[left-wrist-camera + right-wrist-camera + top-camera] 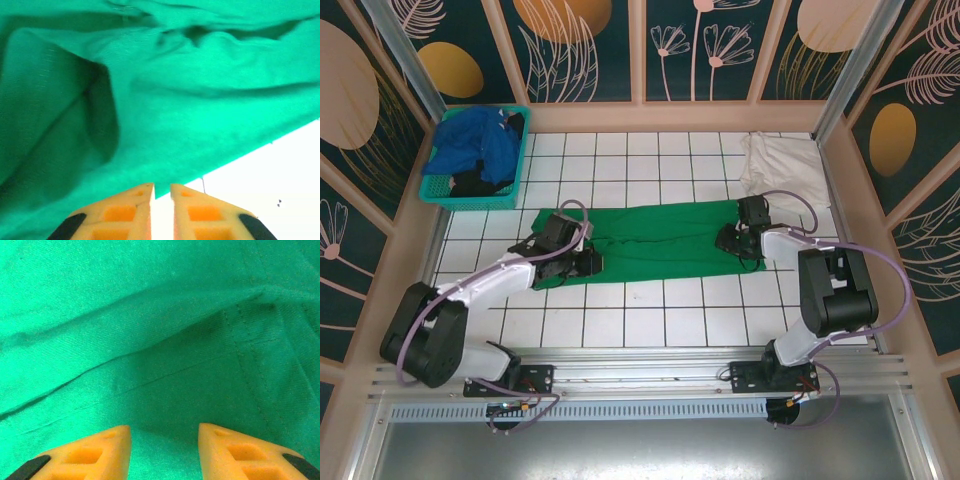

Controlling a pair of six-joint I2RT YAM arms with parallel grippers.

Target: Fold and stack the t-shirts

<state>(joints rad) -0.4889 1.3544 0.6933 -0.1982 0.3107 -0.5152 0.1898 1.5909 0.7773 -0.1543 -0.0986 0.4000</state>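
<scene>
Large plain bright green cloth t-shirt (660,238). Lies as a long band, left to right, across the middle of the white tiled table (650,315); rumpled at the left end.

Left gripper (161,192), orange-fingered. Moves above the table at the band's left end, tips at the near hem; jaws drawn almost together, with white table showing through the thin slit between them. Hold on the cloth not discernible.

Right gripper (164,437), same make. Rests at the band's right end, close above a stitched seam; jaws parted, green cloth visible between them, nothing held.

Cream-white cloth t-shirt (782,165). Lies crumpled at the far right corner of the table, apart from the green band.

Royal-blue cloth t-shirt (480,140). Lies heaped in a teal plastic lattice basket (450,199) at the far left corner.
</scene>
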